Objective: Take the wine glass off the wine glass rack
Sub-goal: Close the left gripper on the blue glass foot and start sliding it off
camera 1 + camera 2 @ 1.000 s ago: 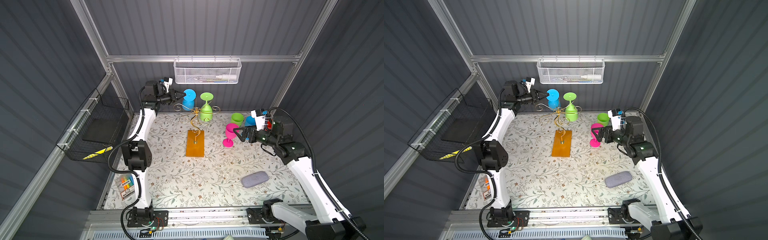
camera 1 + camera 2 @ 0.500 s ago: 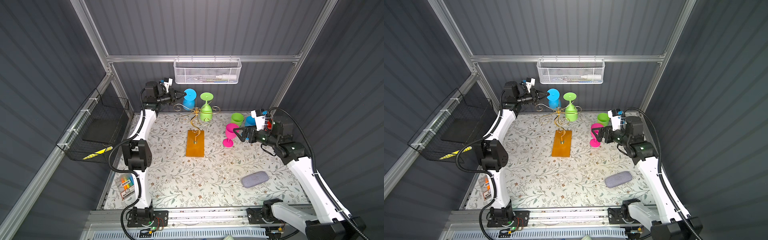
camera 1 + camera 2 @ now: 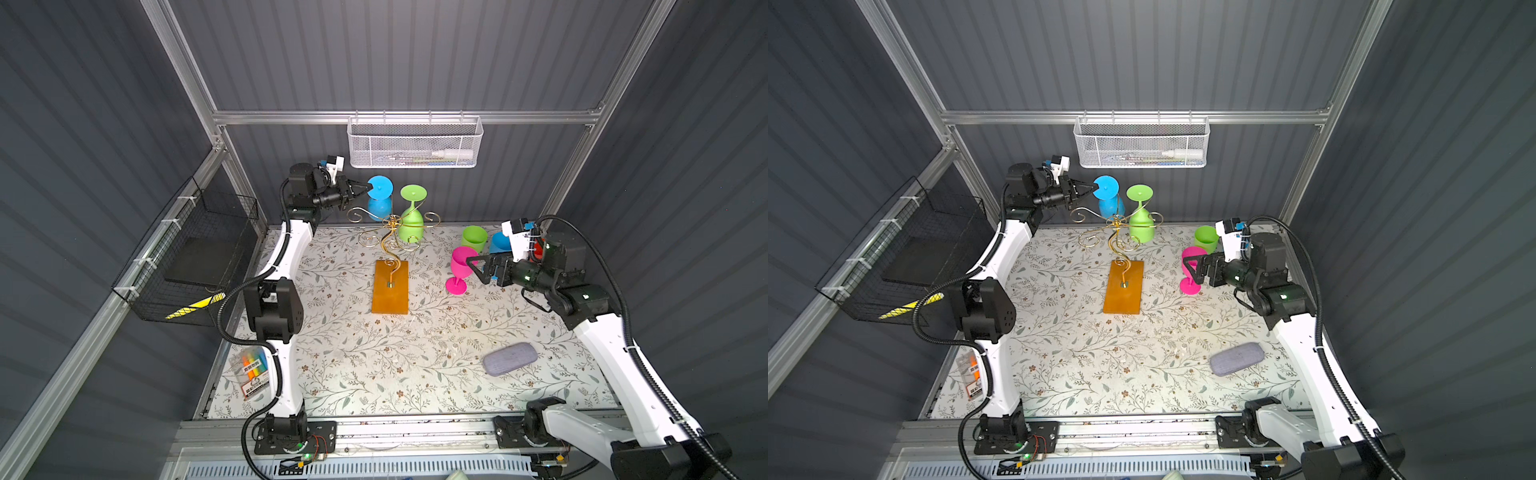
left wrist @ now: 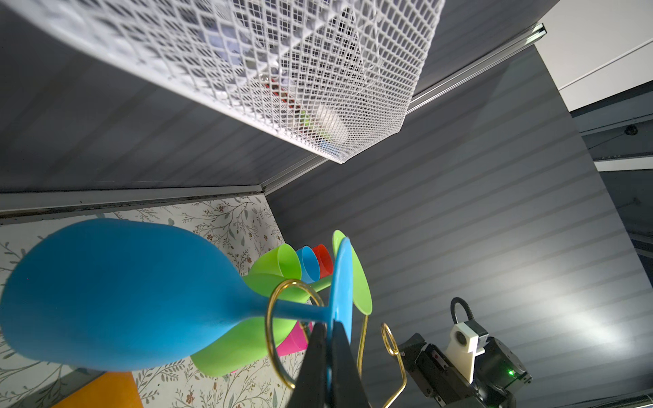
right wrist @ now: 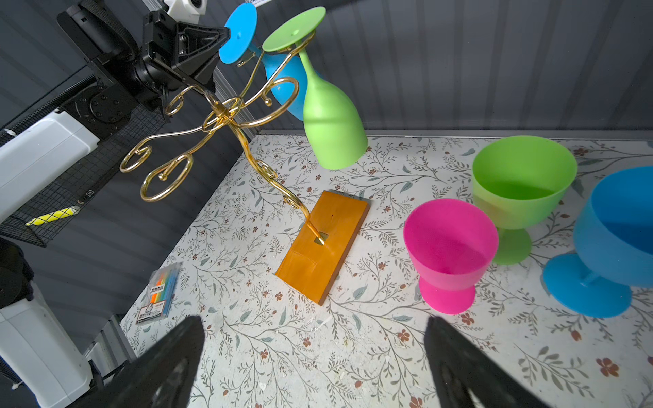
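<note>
The wine glass rack point(image 3: 390, 291) is a gold wire stand on an amber base, mid-table in both top views point(image 3: 1123, 293). A blue wine glass point(image 3: 379, 203) hangs upside down from a back arm. In the left wrist view its stem point(image 4: 300, 312) runs through a gold loop. My left gripper point(image 4: 328, 326) is shut on the rim of its round foot point(image 3: 368, 188). A green wine glass point(image 3: 411, 226) hangs upside down beside it. My right gripper point(image 5: 313, 323) is open and empty above the table, next to a pink glass point(image 5: 448, 240).
Green point(image 3: 473, 237) and blue point(image 3: 498, 243) glasses stand upright behind the pink one. A grey case point(image 3: 510, 358) lies front right and a marker pack point(image 3: 251, 372) front left. A white mesh basket point(image 3: 415, 145) hangs above the rack. A black wire basket point(image 3: 191, 257) is on the left wall.
</note>
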### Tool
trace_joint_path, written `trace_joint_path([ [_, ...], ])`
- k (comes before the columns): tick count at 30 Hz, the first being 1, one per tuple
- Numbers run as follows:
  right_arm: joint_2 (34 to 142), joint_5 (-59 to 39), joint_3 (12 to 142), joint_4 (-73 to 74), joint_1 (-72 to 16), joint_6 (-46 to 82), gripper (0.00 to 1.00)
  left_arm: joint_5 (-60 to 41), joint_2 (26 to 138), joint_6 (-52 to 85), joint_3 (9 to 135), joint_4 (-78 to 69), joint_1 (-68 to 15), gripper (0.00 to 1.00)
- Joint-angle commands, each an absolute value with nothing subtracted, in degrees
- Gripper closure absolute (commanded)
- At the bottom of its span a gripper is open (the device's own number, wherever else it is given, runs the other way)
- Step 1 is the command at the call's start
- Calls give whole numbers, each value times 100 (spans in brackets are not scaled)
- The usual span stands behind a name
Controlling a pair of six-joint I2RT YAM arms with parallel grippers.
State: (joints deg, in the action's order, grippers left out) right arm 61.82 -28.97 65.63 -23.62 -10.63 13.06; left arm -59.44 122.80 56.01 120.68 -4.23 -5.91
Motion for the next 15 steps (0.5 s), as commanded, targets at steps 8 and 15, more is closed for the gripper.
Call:
trace_joint_path([
  [8, 6118, -2940, 6538, -2291, -1046, 1363, 1, -5994, 12071, 5704, 12202, -766, -645, 100],
  [15, 6100, -2927, 6539, -2312, -1046, 1362, 1, -5985, 12190, 5687, 12361, -686, -743, 100],
])
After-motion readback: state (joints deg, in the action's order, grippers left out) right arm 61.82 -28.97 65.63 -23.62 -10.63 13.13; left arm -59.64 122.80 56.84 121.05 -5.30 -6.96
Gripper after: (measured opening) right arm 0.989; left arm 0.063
